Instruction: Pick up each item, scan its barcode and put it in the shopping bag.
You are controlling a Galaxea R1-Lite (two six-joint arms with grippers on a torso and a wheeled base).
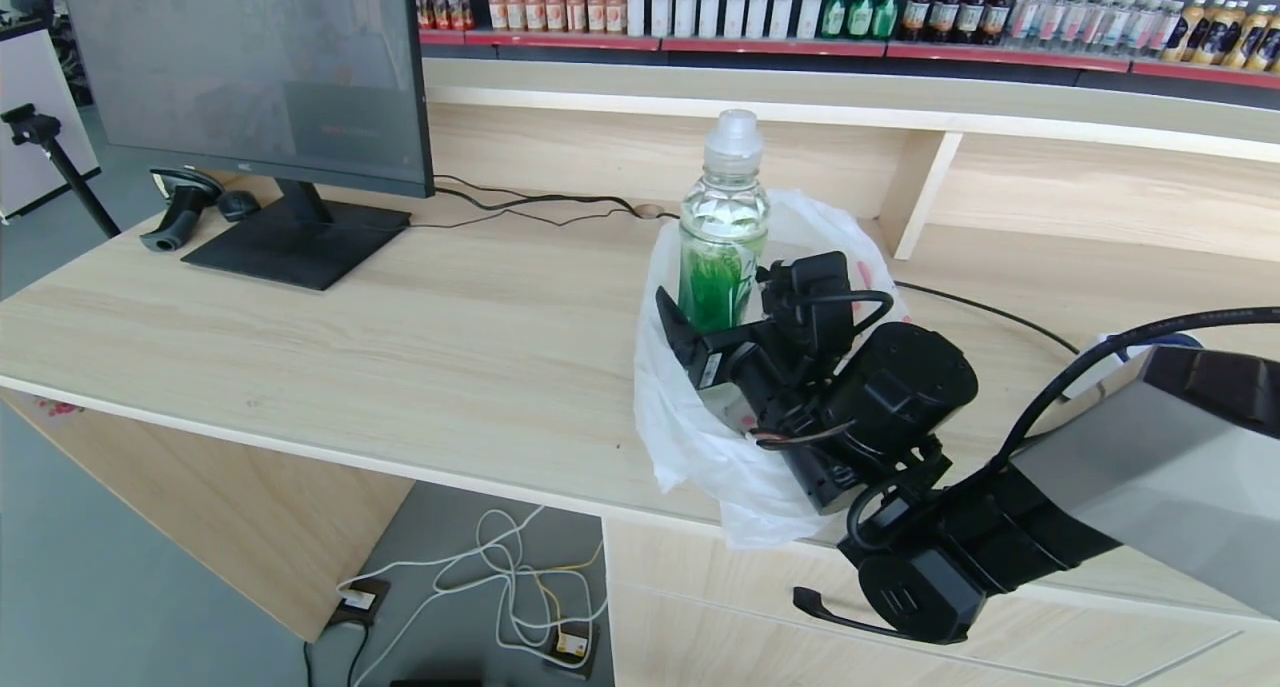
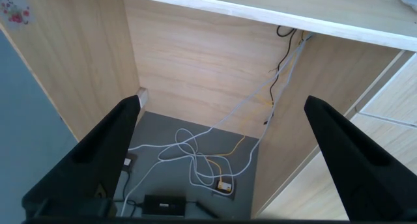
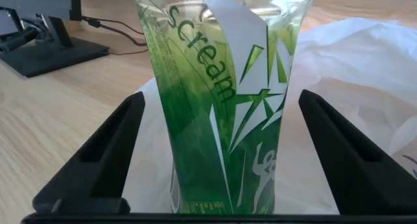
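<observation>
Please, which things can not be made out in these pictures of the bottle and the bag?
- Base of the bottle: the right gripper and the shopping bag cover it in the head view; the right wrist view's edge cuts it off. Still, the bottle rests in the bag.
- Inside of the bag: bottle and gripper hide it, head view.
- Print on the monitor, head view: too small.

A dark monitor [image 1: 250, 67] stands on the wooden counter [image 1: 400, 337], with rows of bottled drinks [image 1: 800, 7] shelved behind.
</observation>
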